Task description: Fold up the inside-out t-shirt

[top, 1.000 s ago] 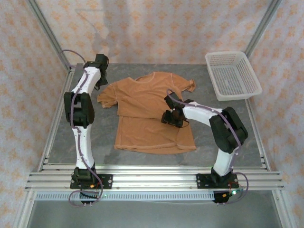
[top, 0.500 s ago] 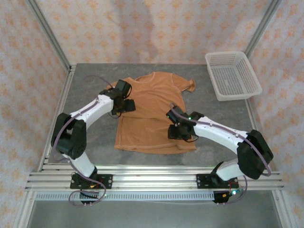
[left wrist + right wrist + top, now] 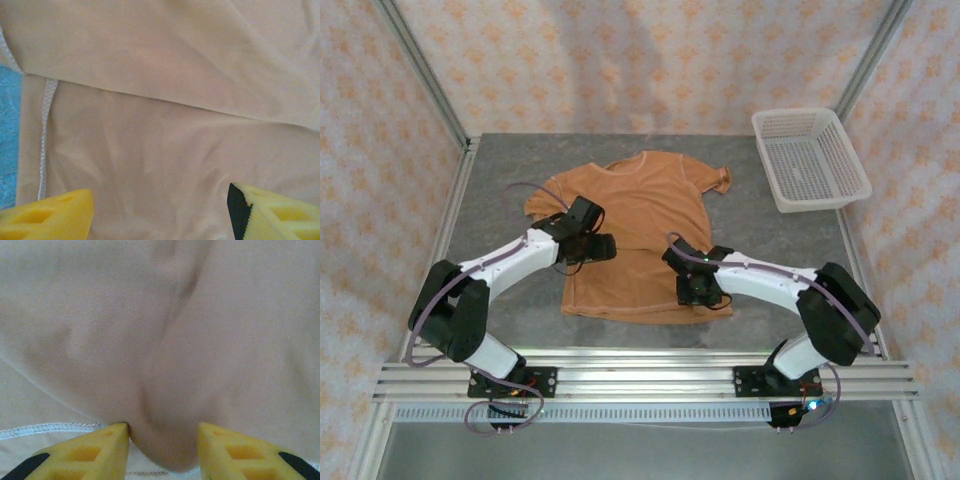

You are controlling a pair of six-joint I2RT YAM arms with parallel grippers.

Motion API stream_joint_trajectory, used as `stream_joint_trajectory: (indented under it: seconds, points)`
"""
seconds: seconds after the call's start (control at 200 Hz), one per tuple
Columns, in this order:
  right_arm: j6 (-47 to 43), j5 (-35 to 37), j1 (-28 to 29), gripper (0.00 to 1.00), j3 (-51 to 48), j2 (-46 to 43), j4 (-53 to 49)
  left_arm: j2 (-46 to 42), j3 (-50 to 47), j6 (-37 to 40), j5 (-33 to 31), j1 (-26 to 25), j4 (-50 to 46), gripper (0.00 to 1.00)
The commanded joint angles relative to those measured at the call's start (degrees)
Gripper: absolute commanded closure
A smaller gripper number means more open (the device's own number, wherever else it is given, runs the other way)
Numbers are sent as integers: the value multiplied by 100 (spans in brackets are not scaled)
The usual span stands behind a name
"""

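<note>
Lying flat on the surface (image 3: 770, 230), the shirt (image 3: 650, 200) ran lengthwise away from both tools, with its collar beyond them and its hem on their near side. At the hem's right end the right tool (image 3: 696, 290) was pinching a ridge of cloth between its fingers. The left tool (image 3: 594, 245) stood spread over the left side seam, farther up from the hem. Judgement: the right arm was nearer the hem, and the left would need to drop back level with it.

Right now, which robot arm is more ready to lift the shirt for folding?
The right one, probably. The right gripper has a bump of the t-shirt bunched between its fingers, by the bottom hem. The left gripper stands wide open over flat cloth, with nothing gathered.
</note>
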Motion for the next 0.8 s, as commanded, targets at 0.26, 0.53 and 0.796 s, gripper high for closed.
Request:
stream_joint_trajectory:
  seconds: [0.26,0.53,0.796]
  points:
    - [-84,471,21,100,458,-259,-708,-540,-309,766,403,-343,291,28]
    - [-168,170,-229,100,799,-784,-806,-838,-830,1754,509,-1380,1519,20]
    - [77,-701,-830,100,596,-1098,-174,-1385,-1764,3192,35,-2681,3117,1]
